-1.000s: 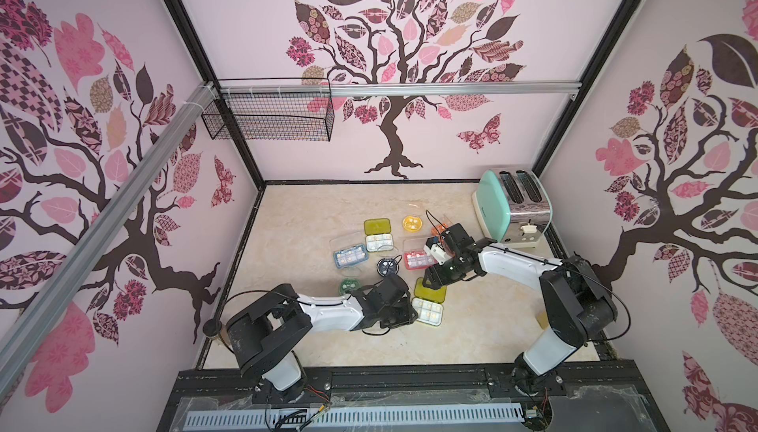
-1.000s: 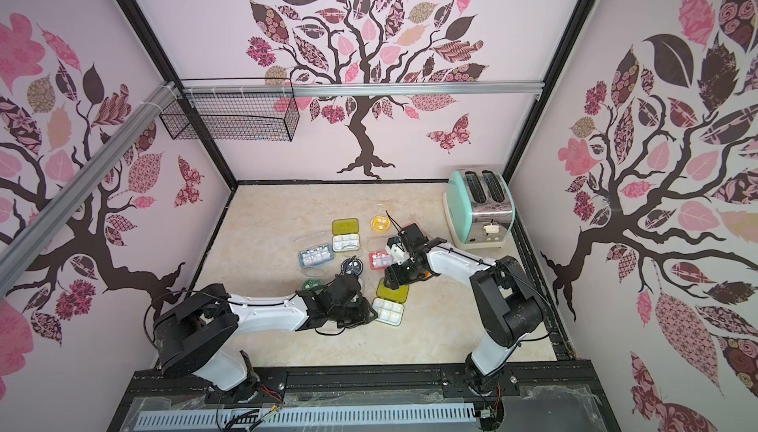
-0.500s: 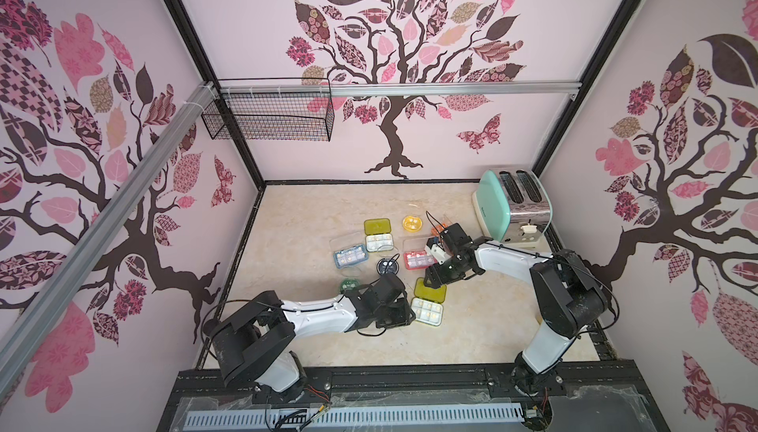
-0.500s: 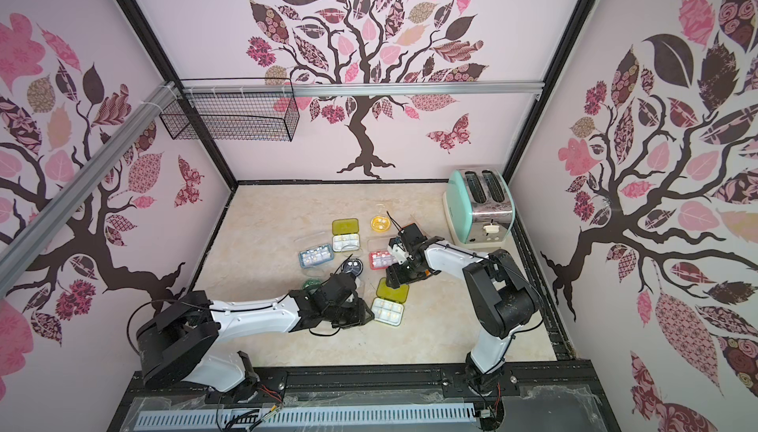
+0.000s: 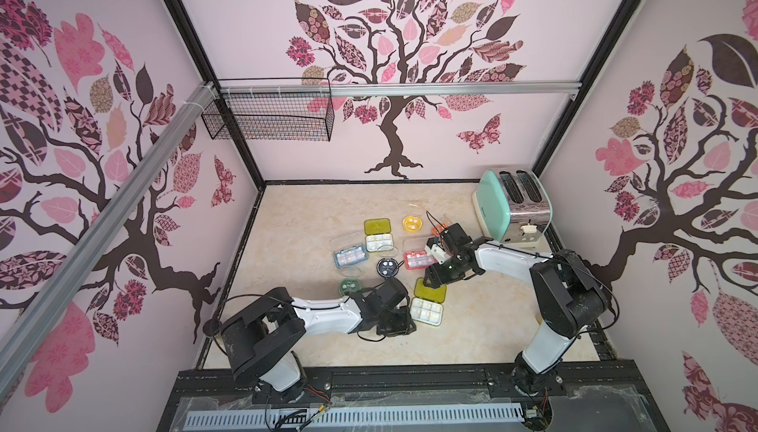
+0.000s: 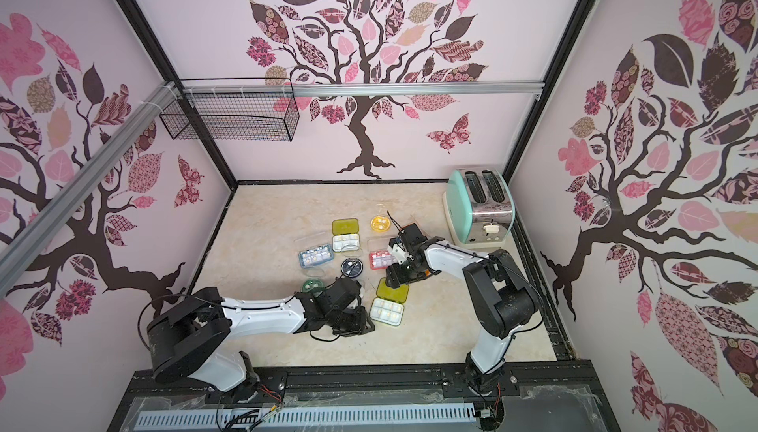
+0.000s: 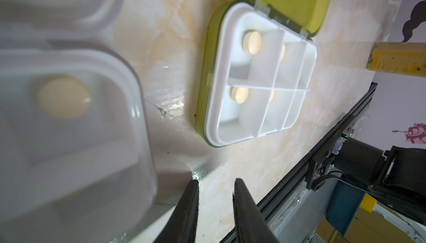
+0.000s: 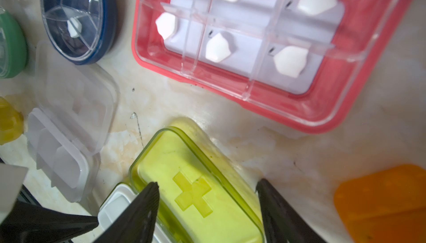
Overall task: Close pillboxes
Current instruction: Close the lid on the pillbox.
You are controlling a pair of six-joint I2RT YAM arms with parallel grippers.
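**Lime pillbox** (image 8: 196, 188), open. Its cross-embossed lid lies flat between the spread jaws of the right gripper (image 8: 208, 186). One black finger (image 8: 138, 211) overlaps the hinge-side edge and the other stands clear of the far edge, so nothing is clasped. The box's white six-cell tray (image 7: 260, 75), with pills in several cells, lies ahead of the left gripper (image 7: 216, 181). That gripper's jaws stand a narrow slit apart over bare table (image 7: 230, 156) and hold nothing.

Just beside the left gripper's fingers sits a clear white pillbox (image 7: 69, 115), open and blurred, with one pill visible. Beyond the right gripper's fingertips lies the red pillbox (image 8: 253, 45), open, with a pill in each visible cell. Off to one side of it are the navy round pillbox (image 8: 76, 18) and the edge of the green round pillbox (image 8: 11, 43). An orange lid (image 8: 380, 202) lies outside the clear finger.

In both top views the blue pillbox (image 5: 349, 255) and a second lime pillbox (image 5: 379, 242), both open, lie past both grippers, as does the amber round pillbox (image 5: 412, 222). The toaster (image 5: 512, 208) stands beyond the right gripper.
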